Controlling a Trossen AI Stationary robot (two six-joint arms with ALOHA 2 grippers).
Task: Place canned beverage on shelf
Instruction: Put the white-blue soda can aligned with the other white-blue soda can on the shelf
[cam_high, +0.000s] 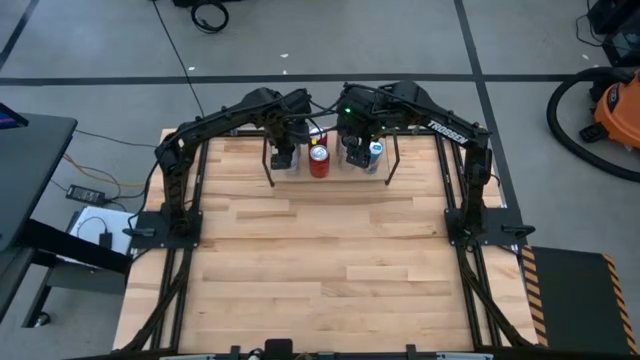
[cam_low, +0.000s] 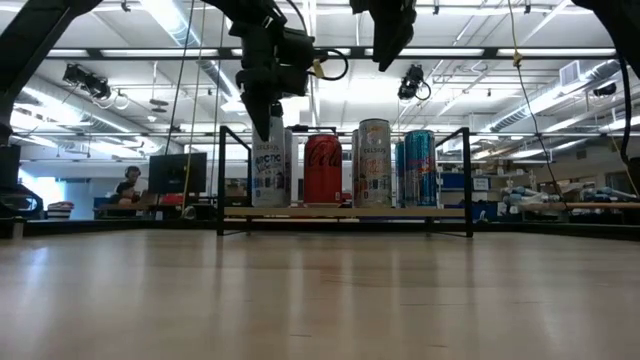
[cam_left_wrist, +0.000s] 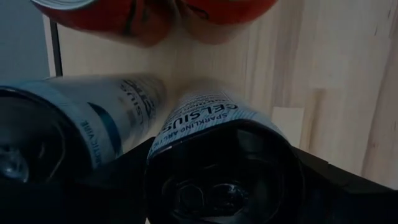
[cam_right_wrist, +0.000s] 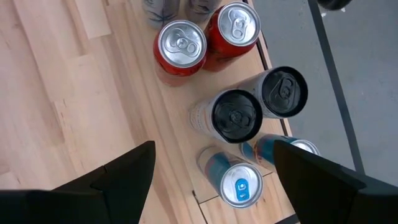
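- From where I stand the wooden tabletop lies bare in front, and the shelf sits at its far edge, a light board between thin black rod frames.
- Cans stand upright on it in a close row: a white Arctic can, a red Coca-Cola can, a pale Celsius can and a blue can whose writing I can't make out.
- The left gripper hangs right over the white can at the shelf's left end; its wrist view looks down on a dark-topped can reading "CELSIUS SPARKLING", but whether the fingers grip it I cannot tell.
- The right gripper hovers above the cans with its fingers spread wide and nothing between them.
- I'd judge these slim aluminium cans stiff if full, fairly heavy for their width, smooth and slippery, and easy to tip or dent. Best taken around the mid-body, squarely, not by the rim.
- Beyond the table the room shows desks, monitors and a seated person.
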